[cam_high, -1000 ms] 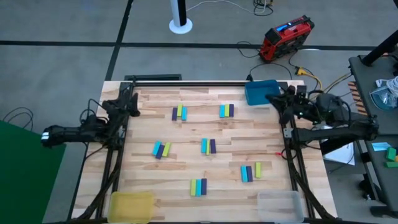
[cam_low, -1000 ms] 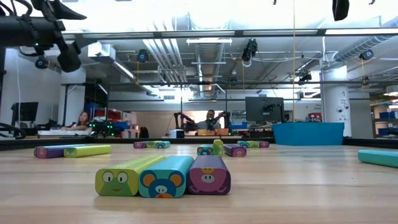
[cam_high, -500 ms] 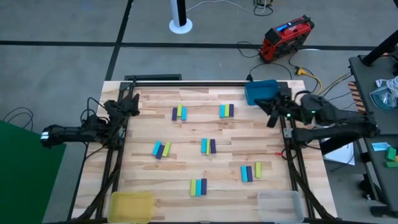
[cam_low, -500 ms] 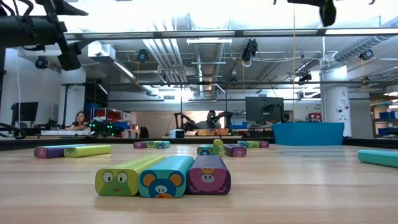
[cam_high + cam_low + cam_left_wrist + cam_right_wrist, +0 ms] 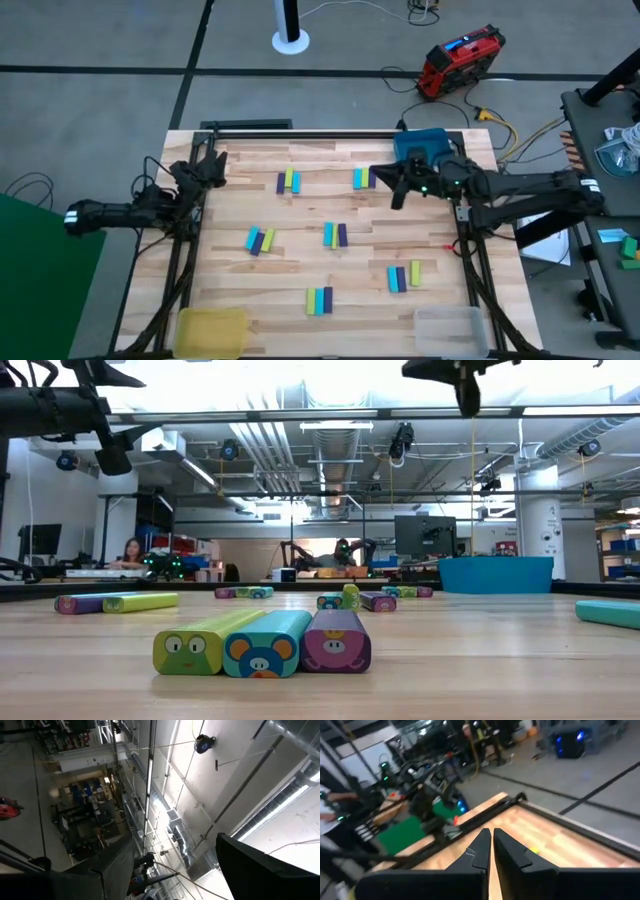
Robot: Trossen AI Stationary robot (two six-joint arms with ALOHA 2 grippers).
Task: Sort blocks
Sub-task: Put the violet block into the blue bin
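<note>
Six small clusters of blocks (image 5: 333, 235) lie scattered over the pale wooden table (image 5: 240, 210), each a trio of cyan-blue, yellow-green and dark purple bars side by side; in the low view the nearest trio (image 5: 262, 642) shows cartoon animal faces on its ends. A blue tray (image 5: 418, 146) sits at the table's far right corner, a yellow tray (image 5: 211, 328) at the near left and a clear tray (image 5: 450, 328) at the near right. The right gripper (image 5: 396, 185) hangs above the table beside the blue tray, its fingers (image 5: 479, 851) pressed nearly together on nothing. The left gripper (image 5: 212, 166) waits at the left edge, fingers spread apart. A red device (image 5: 459, 60) lies on the grey floor beyond. No writing is readable.
</note>
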